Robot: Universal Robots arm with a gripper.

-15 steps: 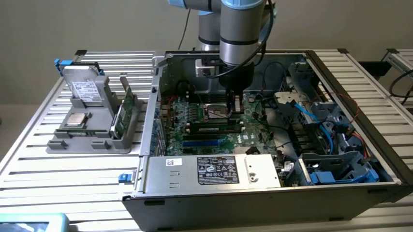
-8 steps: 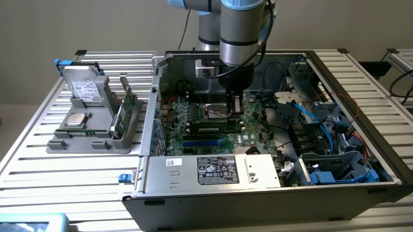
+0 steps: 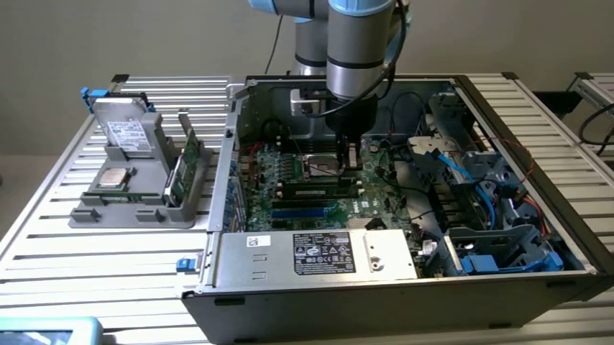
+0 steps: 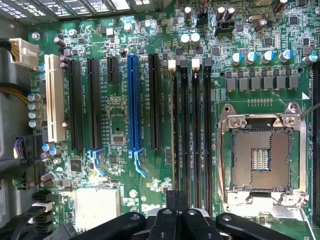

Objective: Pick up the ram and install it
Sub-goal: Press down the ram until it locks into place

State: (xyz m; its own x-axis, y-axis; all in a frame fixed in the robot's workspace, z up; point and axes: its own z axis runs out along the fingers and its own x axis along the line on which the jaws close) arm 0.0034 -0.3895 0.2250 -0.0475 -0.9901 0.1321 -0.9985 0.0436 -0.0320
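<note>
The claw (image 3: 347, 159) hangs inside the open computer case (image 3: 537, 136), its fingers pressed together with nothing between them, low over the motherboard (image 4: 150, 30). The ram (image 4: 175, 130) appears to stand in the memory slot farthest from the empty processor socket (image 4: 261, 157). In the exterior view it reads as a dark stick with a pale label (image 3: 312, 192), though whether it is fully seated cannot be told. The claw's tips line up with one end of that slot, so the step in hand looks like pressing the stick home. That calls for a straight, square push along the slot's line, with no sideways lean that could twist the board or miss the end clips. Room is tight: the bare socket lies just beside the memory slots, the blue card slot (image 4: 132, 100) is on the other side, and loose cables (image 3: 451, 162) crowd the case toward the exterior view's right — straight up is the open way. A grey tray (image 3: 144, 215) of spare parts sits on the table, well apart, at the exterior view's left.
</note>
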